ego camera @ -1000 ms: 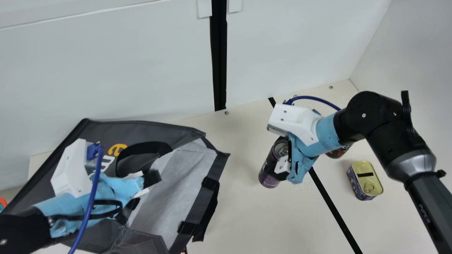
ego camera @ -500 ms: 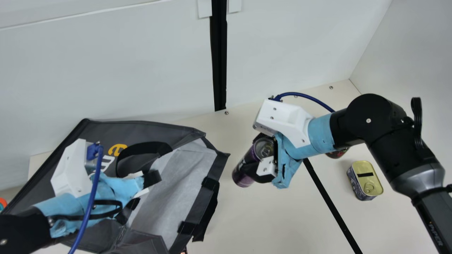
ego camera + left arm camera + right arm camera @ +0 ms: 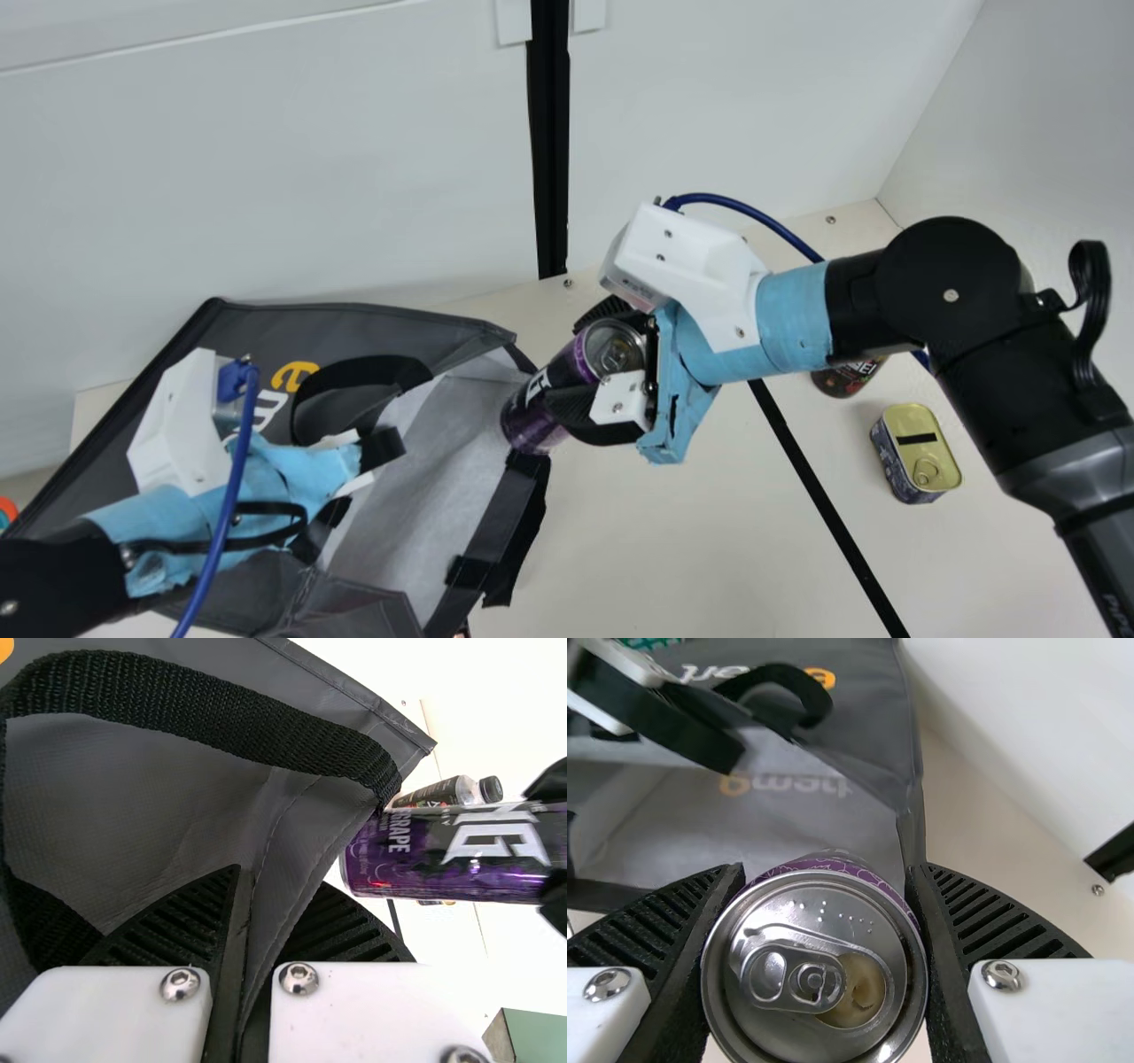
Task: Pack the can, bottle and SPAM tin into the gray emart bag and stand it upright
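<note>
the right gripper (image 3: 574,359) had the can (image 3: 542,408) clamped between its fingers, tilted, its base at the near corner of the open bag (image 3: 487,523) and its top toward the wrist. whether the base was already past the rim i couldn't tell. the left gripper (image 3: 280,877) was pinched on the bag's wall, close to a handle (image 3: 221,709).

the likeliest trouble was the base snagging on that rim: driven in too low or too near the corner, it would shove the bag along or twist the can in the fingers. let go too early, the can could tip outward and roll off over the table (image 3: 638,532). if the left pinch slipped, the limp wall would sag and narrow the mouth. going deeper, the two grippers might also knock together, being fairly near each other.

the bottle (image 3: 846,378) and the tin (image 3: 912,452) were both on the table, well apart from the bag, so most packing remained.
</note>
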Robot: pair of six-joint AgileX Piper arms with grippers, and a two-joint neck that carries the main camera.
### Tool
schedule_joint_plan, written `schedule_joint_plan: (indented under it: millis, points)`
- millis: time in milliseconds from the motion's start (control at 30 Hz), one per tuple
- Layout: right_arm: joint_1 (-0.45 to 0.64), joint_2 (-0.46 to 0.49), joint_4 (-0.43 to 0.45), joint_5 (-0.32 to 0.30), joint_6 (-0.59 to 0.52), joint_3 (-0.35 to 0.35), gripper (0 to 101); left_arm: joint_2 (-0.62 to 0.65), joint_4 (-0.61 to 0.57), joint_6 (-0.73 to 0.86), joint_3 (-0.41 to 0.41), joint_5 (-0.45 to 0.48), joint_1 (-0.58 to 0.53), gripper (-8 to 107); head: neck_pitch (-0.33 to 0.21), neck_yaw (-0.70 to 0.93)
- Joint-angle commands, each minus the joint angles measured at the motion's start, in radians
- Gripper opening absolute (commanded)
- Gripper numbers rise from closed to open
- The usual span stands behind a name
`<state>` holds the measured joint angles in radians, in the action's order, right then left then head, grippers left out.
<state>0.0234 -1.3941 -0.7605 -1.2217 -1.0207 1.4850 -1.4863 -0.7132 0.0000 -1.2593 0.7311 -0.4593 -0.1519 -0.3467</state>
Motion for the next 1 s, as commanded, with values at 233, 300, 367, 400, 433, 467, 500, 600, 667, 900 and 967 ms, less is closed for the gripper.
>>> schedule_joint_plan:
  millis: [233, 300, 367, 400, 433, 467, 500, 600, 667, 900, 967]
  points:
    - [-0.01, 0.009, -0.038, 0.002, 0.002, 0.009, 0, 0.0, 0.0, 0.0, 0.0, 0.0, 0.0, -8, -0.023, -0.002]
    - [-0.012, 0.011, -0.045, 0.002, 0.004, 0.007, 0, 0.0, 0.0, 0.0, 0.0, 0.0, 0.0, -8, -0.023, -0.002]
    - [-0.014, 0.013, -0.052, 0.002, 0.003, 0.003, 0, 0.0, 0.0, 0.0, 0.0, 0.0, 0.0, -8, -0.023, -0.002]
    - [-0.015, 0.013, -0.055, 0.002, 0.003, 0.0, 0, 0.0, 0.0, 0.0, 0.0, 0.0, 0.0, -8, -0.023, -0.002]
    - [-0.016, 0.014, -0.058, 0.002, 0.002, -0.002, 0, 0.0, 0.0, 0.0, 0.0, 0.0, 0.0, -8, -0.023, -0.002]
    - [-0.017, 0.014, -0.061, 0.002, 0.001, -0.004, 0, 0.0, 0.0, 0.0, 0.0, 0.0, 0.0, -8, -0.023, -0.002]
    - [-0.018, 0.014, -0.063, 0.002, 0.001, -0.006, 0, 0.0, 0.0, 0.0, 0.0, 0.0, 0.0, -8, -0.023, -0.002]
    - [-0.02, 0.012, -0.07, 0.002, 0.0, -0.011, 0, 0.0, 0.0, 0.0, 0.0, 0.0, 0.0, -8, -0.023, -0.002]
    - [-0.02, 0.01, -0.072, 0.002, -0.003, -0.013, 0, 0.0, 0.0, 0.0, 0.0, 0.0, 0.0, -8, -0.023, -0.002]
    - [-0.017, 0.0, -0.071, 0.002, -0.022, -0.021, 0, 0.0, 0.0, 0.0, 0.0, 0.0, 0.0, -8, -0.023, -0.002]
    - [-0.017, -0.004, -0.071, 0.002, -0.024, -0.022, 0, 0.0, 0.0, 0.0, 0.0, 0.0, 0.0, -8, -0.023, -0.002]
